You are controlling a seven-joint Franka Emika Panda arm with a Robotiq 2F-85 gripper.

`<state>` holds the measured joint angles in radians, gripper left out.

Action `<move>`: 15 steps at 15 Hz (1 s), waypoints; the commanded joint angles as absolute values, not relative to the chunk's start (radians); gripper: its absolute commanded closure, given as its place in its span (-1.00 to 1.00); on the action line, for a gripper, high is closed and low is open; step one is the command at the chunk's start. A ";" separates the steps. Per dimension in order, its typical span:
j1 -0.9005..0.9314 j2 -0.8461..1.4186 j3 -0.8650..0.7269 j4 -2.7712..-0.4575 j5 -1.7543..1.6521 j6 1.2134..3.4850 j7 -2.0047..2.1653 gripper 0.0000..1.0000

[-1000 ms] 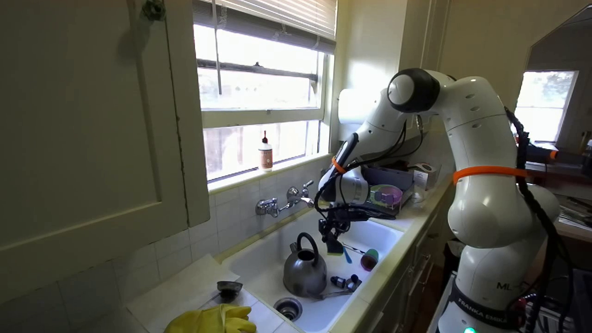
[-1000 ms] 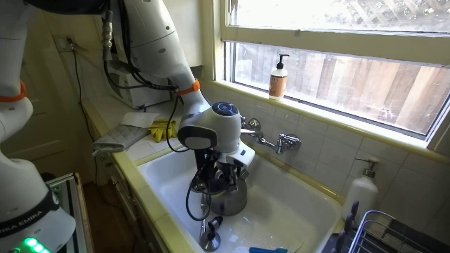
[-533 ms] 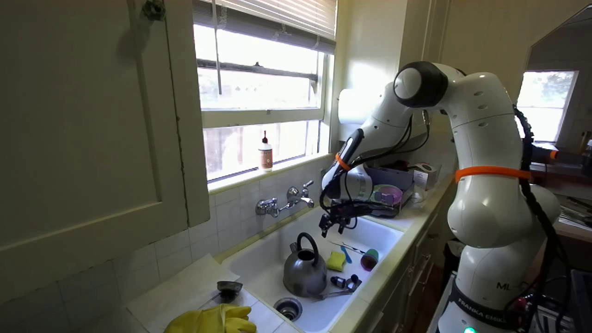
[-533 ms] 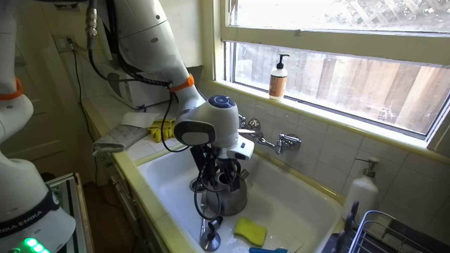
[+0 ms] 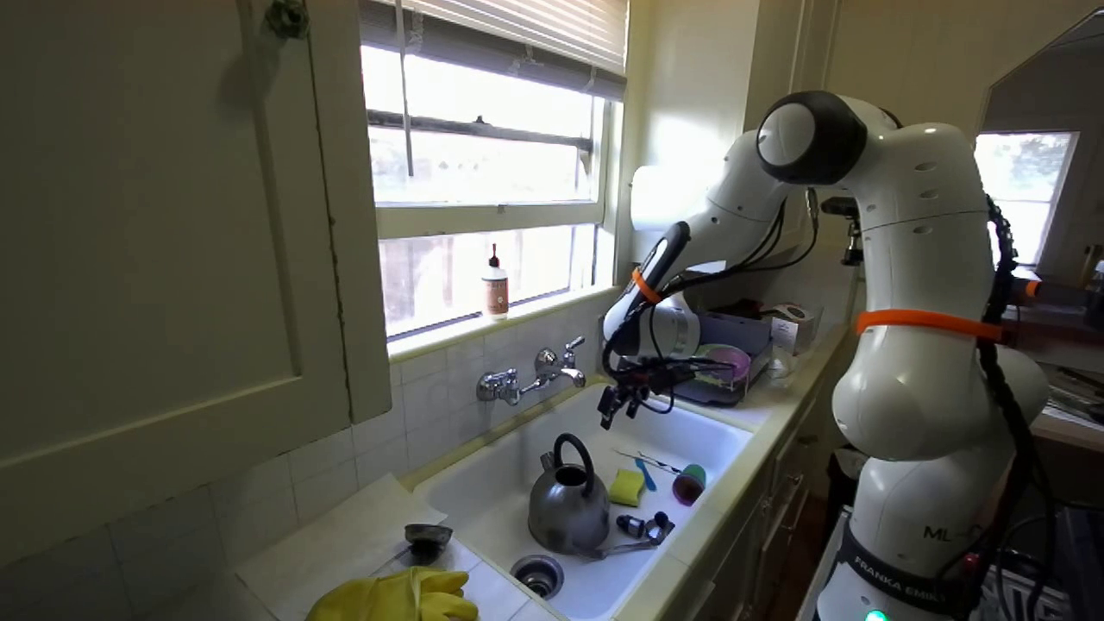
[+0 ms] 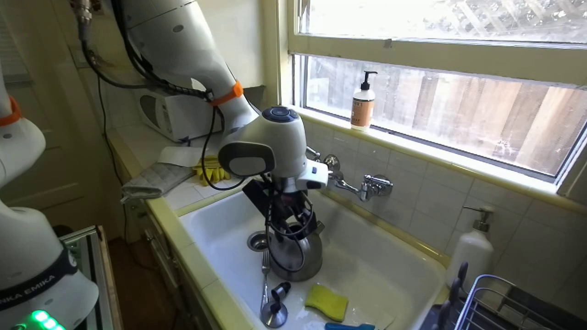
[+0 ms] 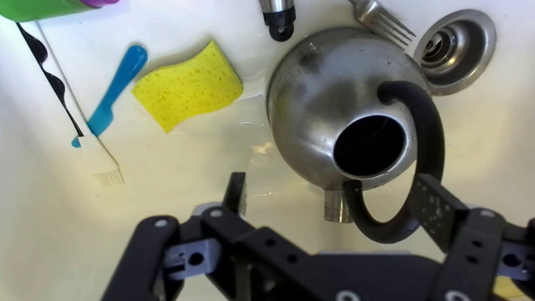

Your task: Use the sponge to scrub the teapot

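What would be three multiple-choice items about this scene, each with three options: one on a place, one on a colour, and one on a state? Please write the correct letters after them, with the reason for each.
1. Where does the sponge lie?
A. On the windowsill
B. In the sink, apart from the teapot
C. Over the drain

2. Which colour is the teapot's arched handle?
A. Black
B. Yellow
C. White

3. How do the jaws stand?
A. Shut on the sponge
B. Shut on nothing
C. Open

Right letters:
1. B: the wrist view shows a strip of bare sink floor between sponge and teapot.
2. A: the handle shows black against the silvery body in the wrist view.
3. C: in the wrist view they stand wide apart, with nothing clamped.
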<state>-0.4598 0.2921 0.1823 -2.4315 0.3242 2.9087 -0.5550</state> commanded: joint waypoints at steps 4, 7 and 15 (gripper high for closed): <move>-0.494 0.220 0.252 -2.464 0.350 2.873 -0.641 -1.00; -0.474 0.212 0.255 -2.464 0.333 2.868 -0.609 -1.00; -0.433 0.238 0.260 -2.443 0.329 2.903 -0.559 -1.00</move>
<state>-0.4331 0.2379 0.2600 -2.4430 0.3287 2.9027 -0.5589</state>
